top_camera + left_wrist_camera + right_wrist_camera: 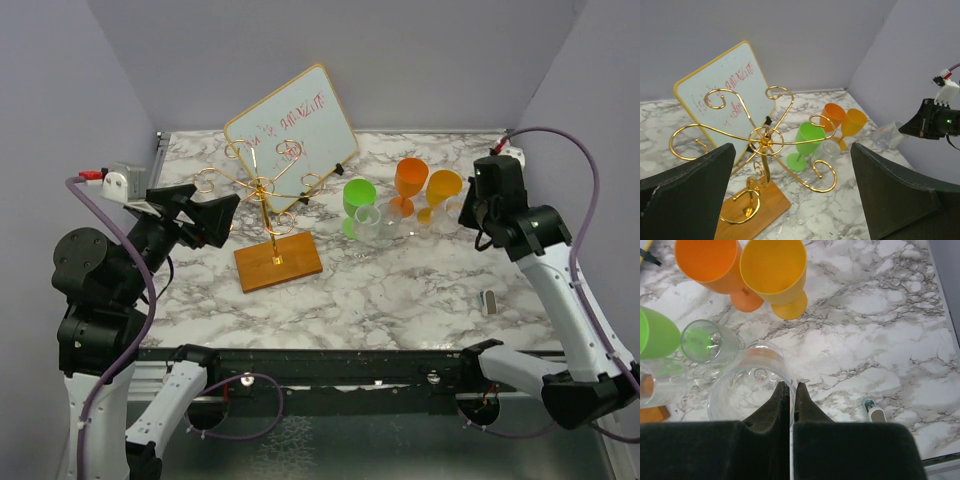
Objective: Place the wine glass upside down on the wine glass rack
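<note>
A clear wine glass is below my right gripper, which is shut on its rim, one finger inside the bowl and one outside. From the left wrist view the held glass shows faintly beside that gripper, right of the coloured glasses. The wine glass rack is a gold wire stand with curled arms on a brown wooden base, left of the table's centre. My left gripper hovers open just left of the rack, holding nothing.
A second clear glass stands by a green glass, with an orange glass and a yellow glass behind. A tilted whiteboard leans at the back. A small capped object lies near the right front.
</note>
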Controlling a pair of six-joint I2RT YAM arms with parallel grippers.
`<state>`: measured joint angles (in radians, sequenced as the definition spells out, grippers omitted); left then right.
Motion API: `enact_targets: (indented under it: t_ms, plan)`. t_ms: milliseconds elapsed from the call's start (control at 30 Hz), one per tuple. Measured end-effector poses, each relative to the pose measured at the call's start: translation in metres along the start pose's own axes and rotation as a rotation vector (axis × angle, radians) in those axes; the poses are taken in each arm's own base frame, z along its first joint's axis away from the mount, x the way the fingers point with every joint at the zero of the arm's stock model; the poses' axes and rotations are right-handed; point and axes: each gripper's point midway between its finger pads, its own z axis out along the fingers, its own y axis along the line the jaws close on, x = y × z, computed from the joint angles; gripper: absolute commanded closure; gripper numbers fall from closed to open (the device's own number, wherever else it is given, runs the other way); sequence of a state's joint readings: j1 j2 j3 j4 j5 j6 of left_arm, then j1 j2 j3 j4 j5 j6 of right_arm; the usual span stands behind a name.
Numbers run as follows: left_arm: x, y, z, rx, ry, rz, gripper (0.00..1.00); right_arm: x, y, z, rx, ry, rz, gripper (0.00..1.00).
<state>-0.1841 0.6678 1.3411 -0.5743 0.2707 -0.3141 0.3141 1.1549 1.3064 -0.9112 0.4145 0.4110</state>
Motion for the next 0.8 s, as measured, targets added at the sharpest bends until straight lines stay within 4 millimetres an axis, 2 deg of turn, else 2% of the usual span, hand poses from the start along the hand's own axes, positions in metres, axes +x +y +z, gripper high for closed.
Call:
enact_targets:
  t_ms: [100,267,400,500,600,800]
  plan:
    - [-0.005,-0.011,-0.001,0.040,0.001,-0.053,0.01,-0.012,-0.006,-0.029,-0.034,-0.052,0.035,0.99]
    - [-0.015,-0.026,0.001,0.090,-0.009,-0.167,0.01,-0.038,-0.005,-0.080,-0.171,-0.193,0.127,0.99]
    - [-0.024,-0.040,0.012,0.150,0.014,-0.303,0.01,-0.064,0.010,-0.123,-0.368,-0.347,0.219,0.99]
    - [-0.028,-0.049,0.031,0.202,0.044,-0.411,0.01,-0.087,0.023,-0.151,-0.522,-0.489,0.290,0.99]
    - [-0.025,-0.052,0.047,0.232,0.074,-0.524,0.01,-0.108,0.036,-0.167,-0.633,-0.598,0.337,0.99]
    - [-0.019,-0.053,0.086,0.280,0.133,-0.686,0.01,-0.143,0.065,-0.180,-0.820,-0.750,0.411,0.99]
